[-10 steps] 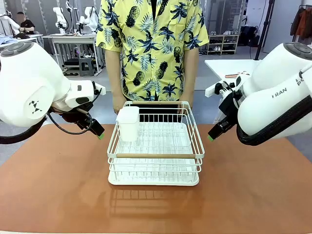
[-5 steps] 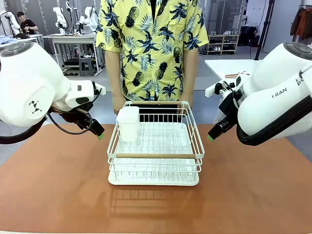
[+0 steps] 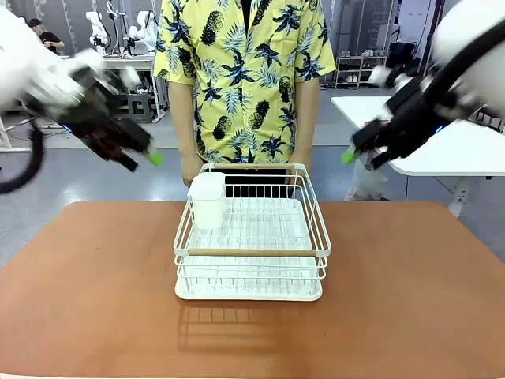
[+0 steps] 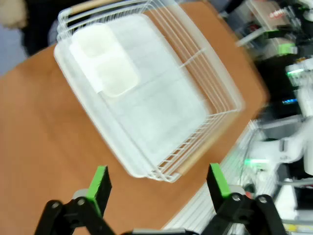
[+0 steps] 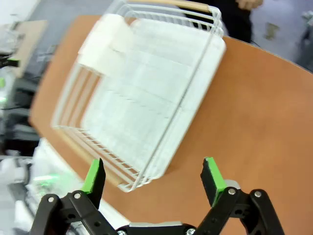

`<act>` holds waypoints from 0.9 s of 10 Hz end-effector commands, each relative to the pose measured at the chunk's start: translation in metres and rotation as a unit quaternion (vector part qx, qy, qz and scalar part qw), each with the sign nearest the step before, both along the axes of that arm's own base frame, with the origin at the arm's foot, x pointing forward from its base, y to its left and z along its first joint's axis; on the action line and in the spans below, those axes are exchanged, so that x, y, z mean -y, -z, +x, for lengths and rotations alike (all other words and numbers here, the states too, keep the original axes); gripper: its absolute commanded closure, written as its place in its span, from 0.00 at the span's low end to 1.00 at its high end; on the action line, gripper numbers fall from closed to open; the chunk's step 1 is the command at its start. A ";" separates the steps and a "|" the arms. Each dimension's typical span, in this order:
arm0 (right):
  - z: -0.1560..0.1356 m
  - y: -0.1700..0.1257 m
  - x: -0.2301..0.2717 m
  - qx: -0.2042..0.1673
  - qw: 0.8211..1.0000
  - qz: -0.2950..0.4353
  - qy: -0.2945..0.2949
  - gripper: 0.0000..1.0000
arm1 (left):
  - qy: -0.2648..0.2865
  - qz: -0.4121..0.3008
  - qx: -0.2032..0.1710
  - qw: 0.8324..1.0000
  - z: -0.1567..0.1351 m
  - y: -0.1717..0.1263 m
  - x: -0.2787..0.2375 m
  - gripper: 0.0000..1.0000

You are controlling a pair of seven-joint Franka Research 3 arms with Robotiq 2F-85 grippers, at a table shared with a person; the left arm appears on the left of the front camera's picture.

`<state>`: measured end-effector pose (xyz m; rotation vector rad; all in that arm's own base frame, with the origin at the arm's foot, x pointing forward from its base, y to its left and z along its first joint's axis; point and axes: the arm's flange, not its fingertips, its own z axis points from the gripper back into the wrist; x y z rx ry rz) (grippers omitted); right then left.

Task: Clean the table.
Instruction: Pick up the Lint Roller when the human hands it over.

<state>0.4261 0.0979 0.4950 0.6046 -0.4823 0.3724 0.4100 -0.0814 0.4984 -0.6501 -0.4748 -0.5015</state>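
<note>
Front view and wrist views: the desk (image 3: 410, 300) is seen below and between the left end effector (image 3: 147, 156) and the right end effector (image 3: 351, 155), both spread wide and empty, and cleaning is judged unstarted, a white wire rack (image 3: 251, 254) with a white container (image 3: 208, 197) being left on it.

The left hand (image 3: 151, 158) is held high on the robot's left side, its green pads (image 4: 100, 182) spread wide apart with nothing between them. The right hand (image 3: 349, 156) is raised on the right side, equally wide and empty. Both appear blurred.
</note>
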 end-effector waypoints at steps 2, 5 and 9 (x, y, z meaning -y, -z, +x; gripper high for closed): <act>0.029 -0.005 0.085 -0.136 0.975 0.160 0.071 0.00 | -0.084 -0.188 -0.106 0.973 0.000 -0.008 -0.117 0.00; 0.007 0.000 0.194 -0.125 0.954 0.235 0.142 0.00 | -0.218 -0.243 -0.099 0.940 -0.039 0.001 -0.224 0.00; -0.029 0.040 0.305 -0.154 0.918 0.250 0.265 0.00 | -0.355 -0.227 -0.104 0.901 -0.095 0.012 -0.321 0.00</act>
